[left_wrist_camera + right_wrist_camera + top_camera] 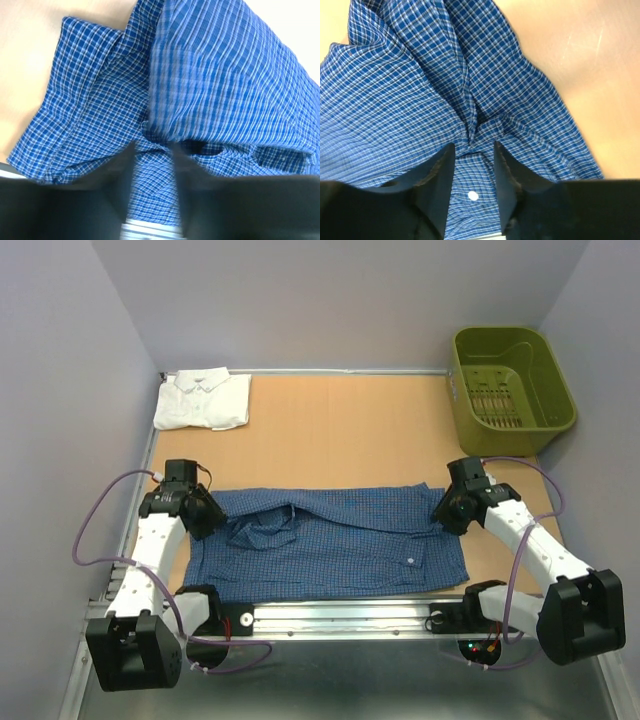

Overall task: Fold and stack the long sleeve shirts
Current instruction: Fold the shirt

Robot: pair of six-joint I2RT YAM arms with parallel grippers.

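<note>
Grippers on both arms are opening over the dark blue checked shirt (330,540). The left gripper (152,150) releases a fold at its left end, and the right gripper (474,147) releases bunched cloth at its right end. The shirt lies spread across the near part of the tan table (340,430). A folded white shirt (203,400) sits in the far left corner, an olive basket (510,380) in the far right. Pale lilac walls (330,300) enclose the table.

left gripper (207,515): low, angled inward, releasing blue shirt (330,540) | right gripper (443,510): low, angled inward, releasing same shirt
</note>
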